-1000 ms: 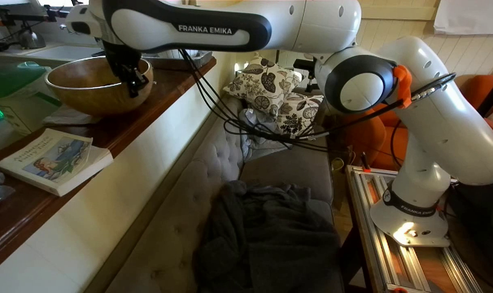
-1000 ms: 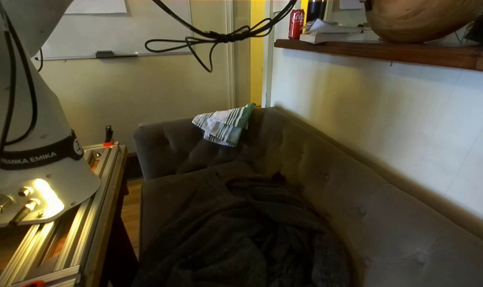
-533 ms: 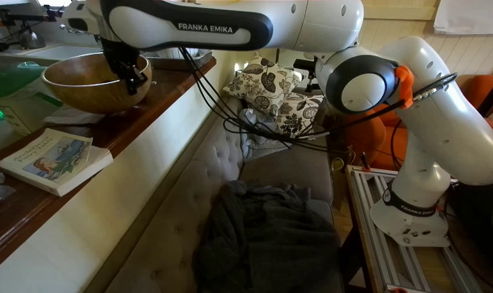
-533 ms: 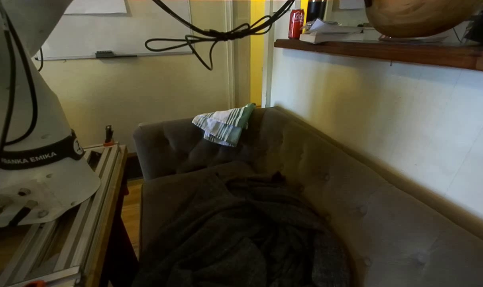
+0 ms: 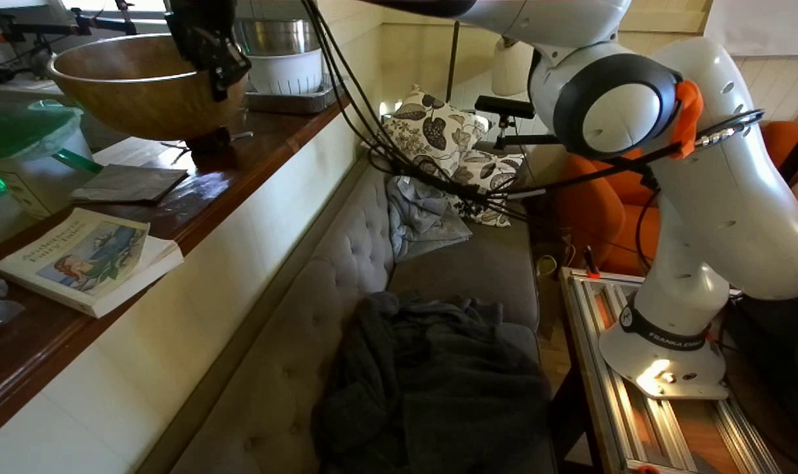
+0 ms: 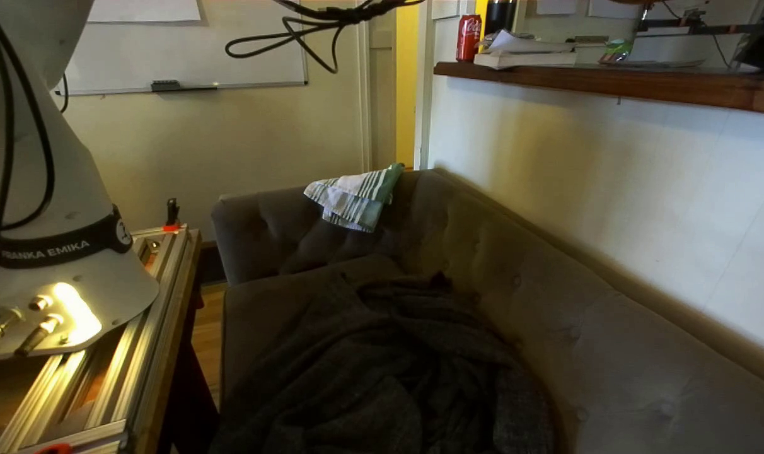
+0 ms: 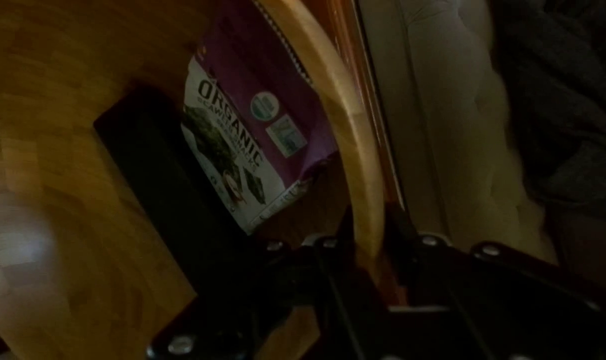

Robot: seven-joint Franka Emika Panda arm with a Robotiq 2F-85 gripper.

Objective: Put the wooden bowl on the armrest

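The wooden bowl (image 5: pixel 135 99) is in the air above the dark wooden ledge, nearly level. My gripper (image 5: pixel 220 89) is shut on its near rim, one finger inside and one outside. The wrist view shows the rim (image 7: pixel 355 125) between the fingers. Inside the bowl lie a purple seaweed snack bag (image 7: pixel 263 110) and a black box-like object (image 7: pixel 163 175). Only a sliver of the bowl shows at the top edge of an exterior view (image 6: pixel 628 2). The sofa's armrest (image 6: pixel 262 217) stands at the sofa's end, with a striped cloth (image 6: pixel 357 195) over it.
The ledge (image 5: pixel 221 184) bears a book (image 5: pixel 89 257), a flat grey packet (image 5: pixel 132 183) and a steel pot (image 5: pixel 277 36) in a white basket (image 5: pixel 287 71). A red can (image 6: pixel 468 38) stands at its end. A dark blanket (image 6: pixel 382 366) lies on the sofa seat. Cables (image 5: pixel 438 178) hang from the arm.
My gripper has risen with the bowl, lifting it off the ledge and moving it slightly left in an exterior view. The bowl has almost left the top of an exterior view.
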